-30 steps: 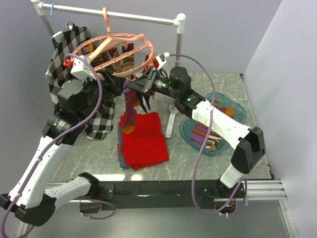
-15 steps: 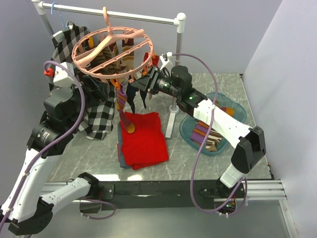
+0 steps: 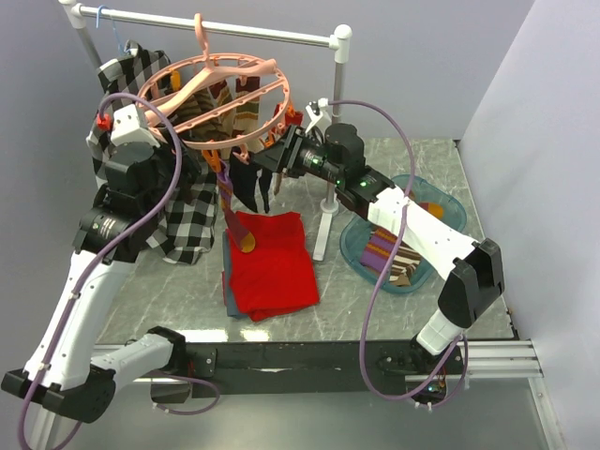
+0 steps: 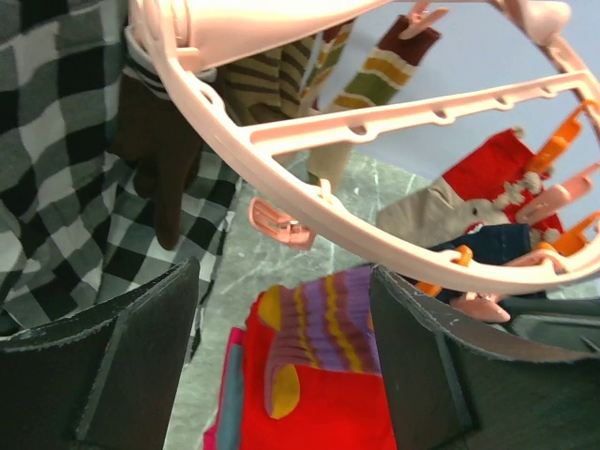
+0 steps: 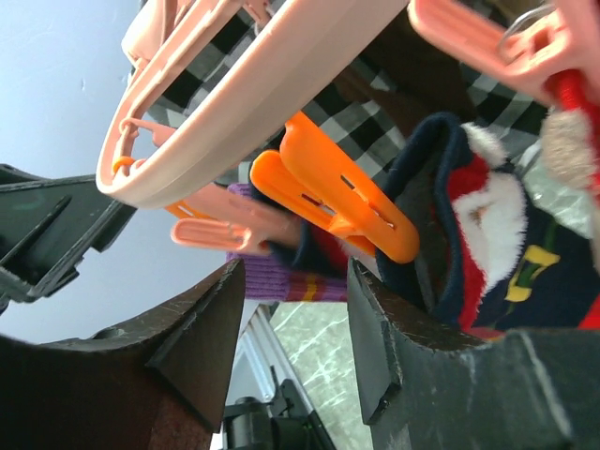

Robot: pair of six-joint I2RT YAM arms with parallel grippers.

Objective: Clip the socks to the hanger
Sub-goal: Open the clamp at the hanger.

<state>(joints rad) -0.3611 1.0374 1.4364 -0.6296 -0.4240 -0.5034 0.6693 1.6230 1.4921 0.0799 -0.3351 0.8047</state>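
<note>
The pink round hanger (image 3: 225, 94) hangs from the rail with several socks clipped under it. A purple sock with yellow stripes (image 3: 231, 202) dangles from a clip at the ring's front. In the left wrist view this sock (image 4: 328, 323) hangs beyond my open, empty left gripper (image 4: 281, 281), below the hanger ring (image 4: 375, 122). My left gripper (image 3: 197, 161) is just left of the sock. My right gripper (image 3: 269, 161) is open under the ring's right front. In the right wrist view its fingers (image 5: 295, 281) flank an orange clip (image 5: 337, 197) without closing on it; the purple cuff (image 5: 281, 277) and a navy sock (image 5: 469, 244) hang close by.
A black-and-white checked shirt (image 3: 187, 220) hangs at the left of the white rail stand (image 3: 337, 42). A folded red cloth (image 3: 272, 267) lies on the table below the hanger. A teal tray (image 3: 349, 246) at the right holds more socks (image 3: 389, 258).
My left gripper let go of the purple sock and drew back left, then came a little nearer the hanger. The sock now hangs from its clip. The hanger swung slightly.
</note>
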